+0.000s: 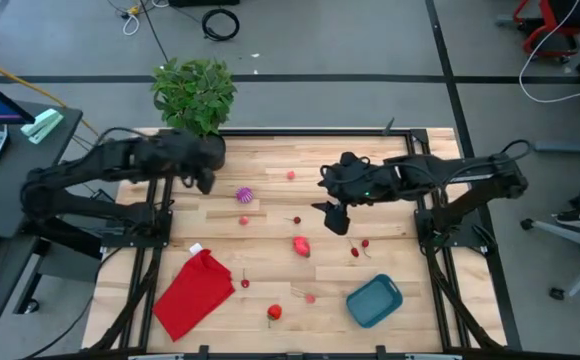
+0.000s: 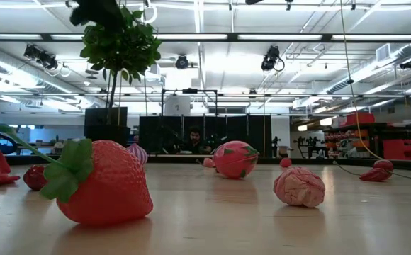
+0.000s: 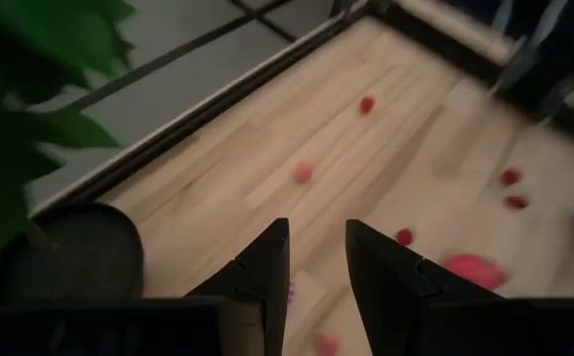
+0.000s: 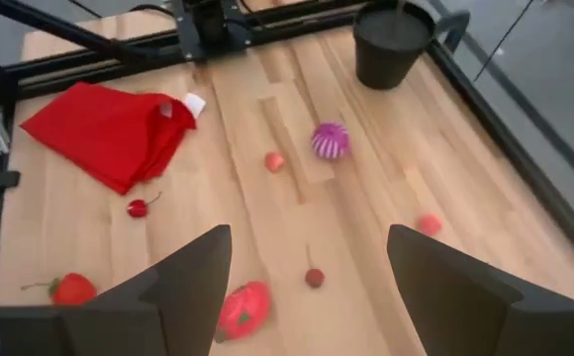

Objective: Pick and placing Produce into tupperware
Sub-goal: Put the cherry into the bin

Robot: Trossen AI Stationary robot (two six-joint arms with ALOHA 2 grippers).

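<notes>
Right gripper hangs above the wooden desk, jaws wide apart, empty; left gripper, by the black plant pot, jaws narrowly apart, empty.

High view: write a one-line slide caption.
Both arms hover over a wooden table strewn with toy produce, the right gripper open, the teal tupperware still empty.

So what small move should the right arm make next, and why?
Probably lower the open right gripper onto the big red-pink fruit just below it. It hangs empty above the table, the teal tub holds nothing, and all produce lies loose on the wood.
</notes>
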